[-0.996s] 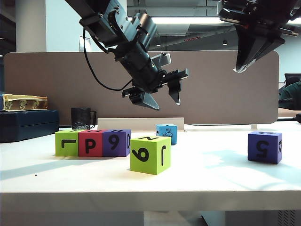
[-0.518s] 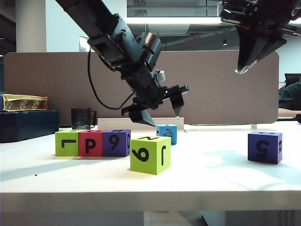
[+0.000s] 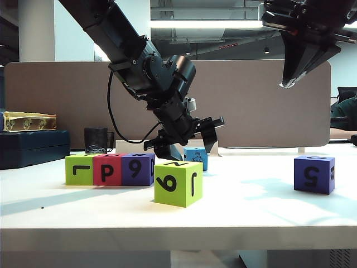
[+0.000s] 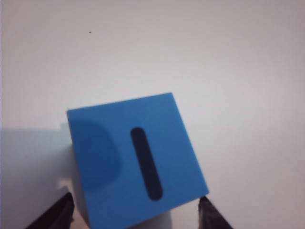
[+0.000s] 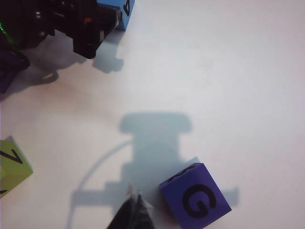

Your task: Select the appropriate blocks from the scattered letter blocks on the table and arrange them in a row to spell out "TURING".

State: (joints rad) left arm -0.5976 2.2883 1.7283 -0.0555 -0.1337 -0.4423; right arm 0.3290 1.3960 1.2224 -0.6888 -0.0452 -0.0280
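Six foam letter cubes on the white desk: two lime, two purple, one red, one light-blue cube. Left gripper spread, straddling the light-blue cube, slightly nudged. Right gripper pinched together, high above the lone purple cube.

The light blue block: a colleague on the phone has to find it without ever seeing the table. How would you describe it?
On the white table, look behind the lone lime green block at the front, toward the brown partition. The light blue block sits there, directly under the left pincer, whose open fingers straddle it. It is the only blue cube, with a black I on top.
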